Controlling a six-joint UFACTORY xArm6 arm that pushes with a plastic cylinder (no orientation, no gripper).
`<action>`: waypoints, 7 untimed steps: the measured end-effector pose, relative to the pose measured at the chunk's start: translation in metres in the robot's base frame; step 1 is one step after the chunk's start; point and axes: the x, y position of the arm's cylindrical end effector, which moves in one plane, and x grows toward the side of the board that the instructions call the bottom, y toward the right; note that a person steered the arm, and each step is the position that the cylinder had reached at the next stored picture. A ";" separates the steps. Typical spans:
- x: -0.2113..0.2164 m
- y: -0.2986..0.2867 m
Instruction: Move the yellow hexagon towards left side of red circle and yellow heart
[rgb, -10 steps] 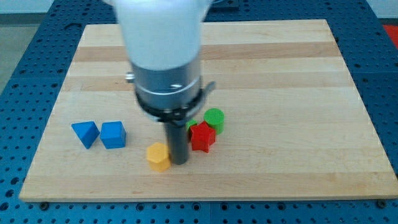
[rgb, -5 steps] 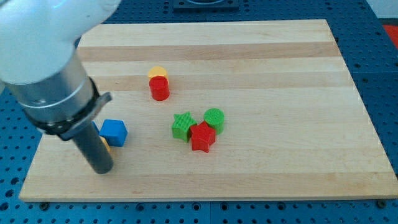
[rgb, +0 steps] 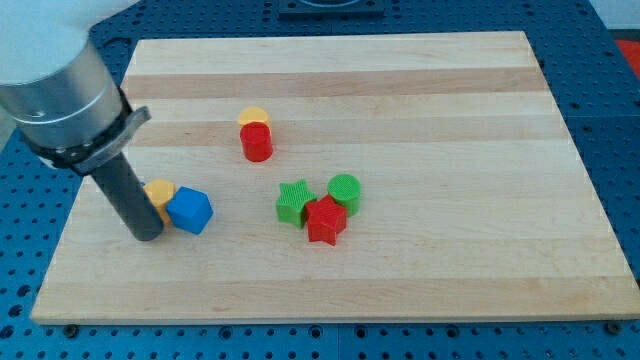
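Observation:
The yellow hexagon (rgb: 157, 194) lies at the board's left, touching the blue cube (rgb: 190, 210) on its right. My tip (rgb: 147, 237) rests on the board just left of and below the hexagon, and the rod touches or nearly touches it. The red circle (rgb: 257, 142) stands near the board's middle, with the yellow heart (rgb: 253, 117) touching it from above. Both are up and to the right of the hexagon.
A green star (rgb: 294, 202), a green circle (rgb: 344, 190) and a red star (rgb: 325, 220) cluster near the centre. The wooden board (rgb: 420, 90) lies on a blue perforated table. The arm's body covers part of the board's left edge.
My tip swept from the board's middle to its left and then moved up a little. The yellow hexagon went left with it to the blue cube, which has shifted slightly right. The blue triangle no longer shows.

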 end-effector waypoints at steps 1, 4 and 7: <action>-0.025 0.003; -0.081 -0.025; -0.109 0.010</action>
